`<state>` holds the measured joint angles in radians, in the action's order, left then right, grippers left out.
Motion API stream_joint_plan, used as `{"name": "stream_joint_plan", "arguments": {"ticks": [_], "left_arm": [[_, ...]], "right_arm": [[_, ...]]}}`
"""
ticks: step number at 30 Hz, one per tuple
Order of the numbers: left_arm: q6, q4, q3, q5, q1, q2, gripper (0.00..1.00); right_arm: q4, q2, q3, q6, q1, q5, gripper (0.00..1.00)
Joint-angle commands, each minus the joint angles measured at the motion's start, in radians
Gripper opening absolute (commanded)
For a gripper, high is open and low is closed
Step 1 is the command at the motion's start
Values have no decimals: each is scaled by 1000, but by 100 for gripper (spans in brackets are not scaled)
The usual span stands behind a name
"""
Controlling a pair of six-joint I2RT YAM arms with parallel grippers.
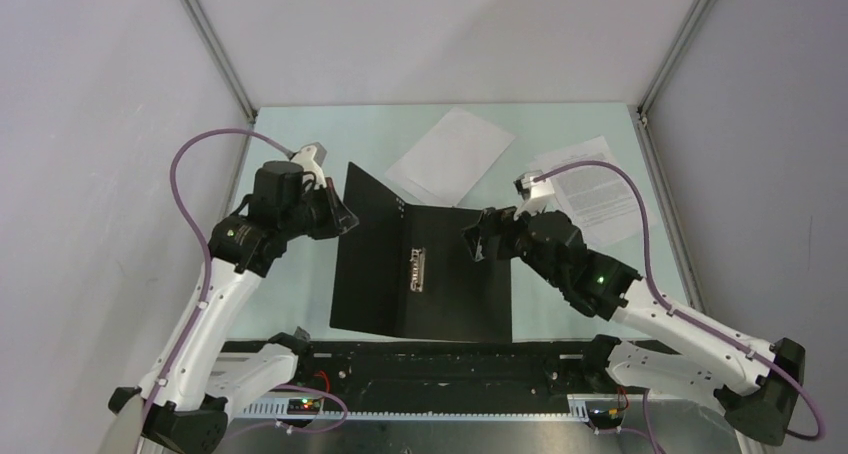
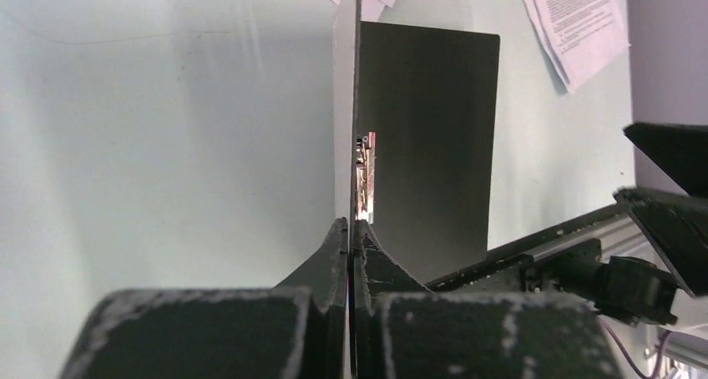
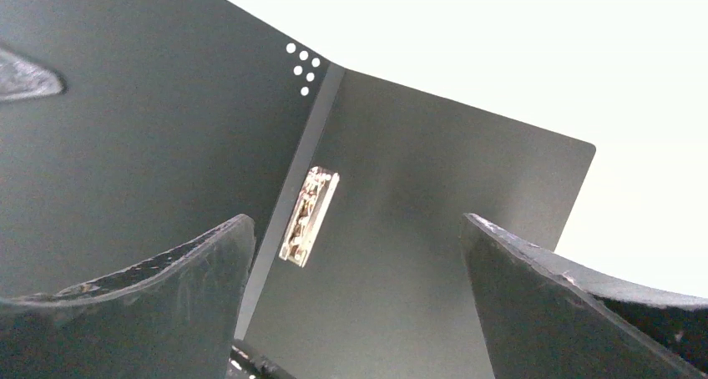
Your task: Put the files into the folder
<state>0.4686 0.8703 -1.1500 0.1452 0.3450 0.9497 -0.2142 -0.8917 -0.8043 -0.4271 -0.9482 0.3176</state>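
Observation:
The folder [image 1: 455,284] lies open in the middle of the table, black inside, with a metal clip [image 1: 417,269] by its spine. My left gripper [image 1: 338,216] is shut on the edge of the folder's left cover [image 1: 365,244] and holds it raised; in the left wrist view the cover [image 2: 346,103] shows edge-on between the shut gripper [image 2: 350,233]. My right gripper [image 1: 478,240] is open and empty high above the flat right half [image 3: 434,229]; it also shows in the right wrist view [image 3: 357,222]. The blank files [image 1: 452,154] and the printed files [image 1: 597,189] lie behind the folder.
The metal rail [image 1: 440,359] runs along the near edge in front of the folder. Cage posts [image 1: 215,44] and grey walls stand on the left, right and back. The printed files [image 2: 580,20] sit near the right wall.

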Motion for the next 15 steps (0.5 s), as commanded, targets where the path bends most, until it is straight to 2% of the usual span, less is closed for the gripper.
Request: {"name": "stream_joint_plan", "arguments": {"ticks": [1,10,15], "left_arm": [[61,-198,36,95,1,-14,0],[208,-485,170,108,0,73,0],[128,-531,150,177,-17,174,0]], "right_arm": [[-43,-48,-27,-58,87,-67,97],[-28,-172,-30,-117,249,-221,97],[-24,-231,-30,-121,289,-262,96]]}}
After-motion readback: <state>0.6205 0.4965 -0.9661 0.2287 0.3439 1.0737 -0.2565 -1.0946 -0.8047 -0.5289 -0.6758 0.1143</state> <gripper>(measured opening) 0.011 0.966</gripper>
